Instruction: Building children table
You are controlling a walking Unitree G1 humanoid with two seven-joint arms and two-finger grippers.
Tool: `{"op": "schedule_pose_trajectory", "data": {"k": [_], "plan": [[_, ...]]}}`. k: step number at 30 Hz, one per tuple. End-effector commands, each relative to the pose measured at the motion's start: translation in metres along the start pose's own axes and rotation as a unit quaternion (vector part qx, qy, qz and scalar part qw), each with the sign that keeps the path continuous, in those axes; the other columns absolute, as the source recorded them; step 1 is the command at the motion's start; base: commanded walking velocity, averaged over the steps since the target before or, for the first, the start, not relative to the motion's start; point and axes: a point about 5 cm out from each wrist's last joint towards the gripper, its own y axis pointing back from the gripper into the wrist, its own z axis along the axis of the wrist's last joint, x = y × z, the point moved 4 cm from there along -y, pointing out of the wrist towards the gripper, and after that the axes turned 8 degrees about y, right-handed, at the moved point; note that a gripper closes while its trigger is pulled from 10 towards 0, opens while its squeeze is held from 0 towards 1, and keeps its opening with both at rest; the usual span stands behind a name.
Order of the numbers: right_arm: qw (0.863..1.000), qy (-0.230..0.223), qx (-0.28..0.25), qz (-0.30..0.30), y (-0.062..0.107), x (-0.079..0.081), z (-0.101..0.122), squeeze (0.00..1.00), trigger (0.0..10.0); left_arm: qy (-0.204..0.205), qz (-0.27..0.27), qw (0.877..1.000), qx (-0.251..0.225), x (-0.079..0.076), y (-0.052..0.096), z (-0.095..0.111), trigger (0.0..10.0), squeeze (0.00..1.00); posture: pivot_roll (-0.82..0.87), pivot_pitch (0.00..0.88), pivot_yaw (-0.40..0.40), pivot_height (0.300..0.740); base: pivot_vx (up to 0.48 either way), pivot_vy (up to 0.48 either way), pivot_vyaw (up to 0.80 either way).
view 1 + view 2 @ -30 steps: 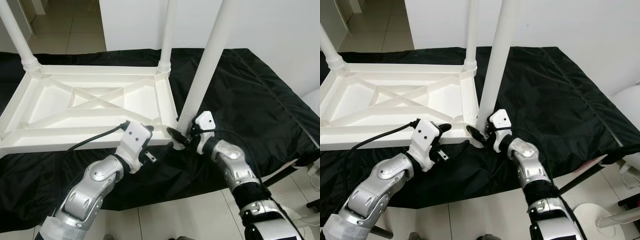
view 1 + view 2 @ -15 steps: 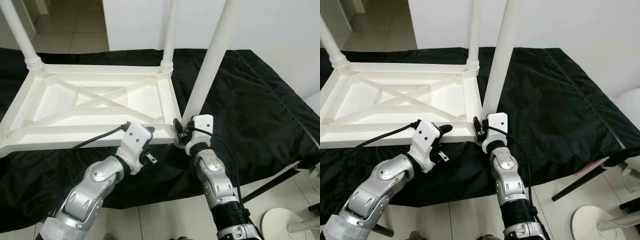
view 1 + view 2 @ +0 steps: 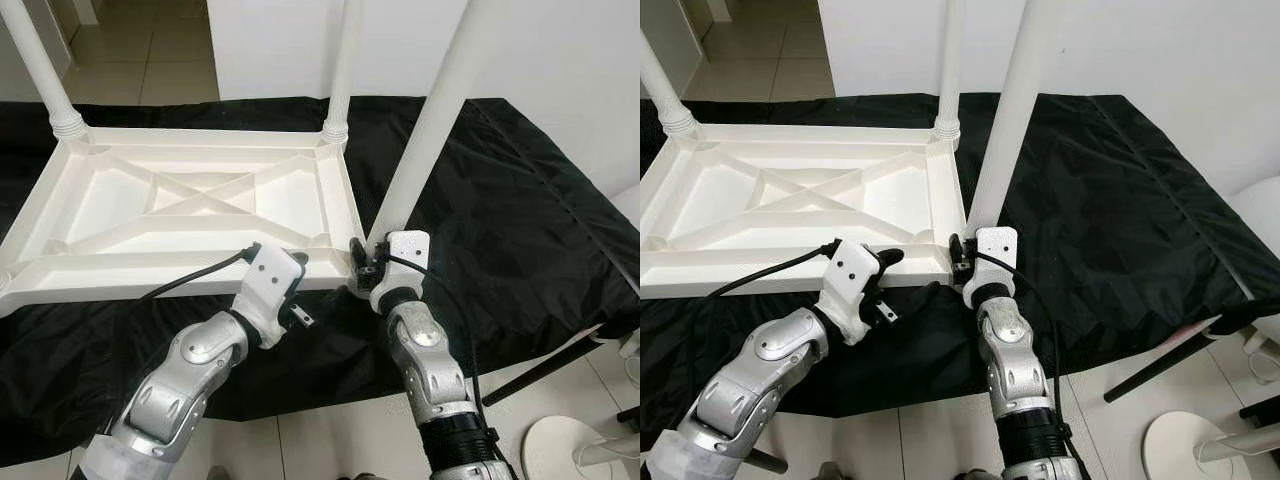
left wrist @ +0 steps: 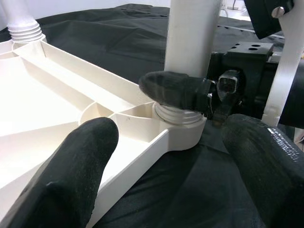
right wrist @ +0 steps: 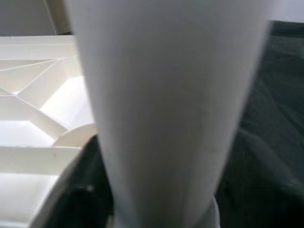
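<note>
A white plastic table top [image 3: 100,215] lies upside down on a black cloth. Two white legs stand in its far corners, the far left leg [image 3: 40,75] and the far right leg [image 3: 340,70]. A third leg [image 3: 425,130] stands tilted in the near right corner socket [image 4: 183,126]. My right gripper [image 3: 362,268] is shut on this leg's base, with one finger [image 4: 175,90] wrapped round it just above the socket. My left gripper [image 3: 910,275] is open at the same corner, one finger [image 4: 71,171] over the table's underside and the other outside the rim.
The black cloth [image 3: 520,220] hangs over the front edge onto a tiled floor. A white round base [image 3: 580,450] and a black rod [image 3: 540,365] stand at the lower right. A white wall rises behind. A black cable [image 3: 190,275] runs from my left wrist.
My right forearm has swung in from the right to stand below the leg, and its gripper has turned round the leg's base. The left arm holds its place.
</note>
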Motion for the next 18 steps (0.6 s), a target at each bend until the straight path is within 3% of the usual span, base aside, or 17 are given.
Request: {"op": "schedule_pose_trajectory", "data": {"k": [1,3,4,8,13,18], "plan": [[1.000,-0.004,0.007,0.007,0.001,-0.006,-0.003,1.00,10.0,0.001,-0.027,1.000,0.008,-0.008,0.001,-0.003,10.0,0.00,0.00,0.071,-0.061,0.740,0.000,0.000,0.00],[0.999,0.008,0.012,0.050,-0.001,-0.007,-0.005,1.00,10.0,0.002,-0.025,1.000,0.008,-0.008,0.002,-0.003,10.0,0.00,0.00,0.074,-0.058,0.740,0.000,0.000,0.00],[0.998,0.015,0.013,0.066,-0.001,-0.008,-0.005,0.00,10.0,0.003,-0.025,1.000,0.008,-0.008,0.002,-0.003,10.0,0.00,0.00,0.074,-0.058,0.740,0.000,0.000,0.00],[0.993,0.025,0.014,0.118,-0.001,-0.009,-0.008,0.00,10.0,0.004,-0.025,1.000,0.008,-0.007,0.001,-0.003,10.0,0.00,0.00,0.076,-0.056,0.740,0.000,0.000,0.00],[0.964,0.074,0.003,0.256,0.002,-0.006,-0.010,0.00,10.0,0.005,-0.030,0.999,0.010,-0.007,0.001,-0.004,10.0,0.00,-0.02,0.074,-0.043,0.740,0.000,0.000,0.00],[0.949,0.086,-0.008,0.303,-0.011,-0.010,-0.004,0.00,10.0,0.002,-0.034,0.999,0.011,-0.008,-0.001,-0.005,10.0,0.00,-0.02,0.067,-0.030,0.740,0.000,0.000,0.00]]}}
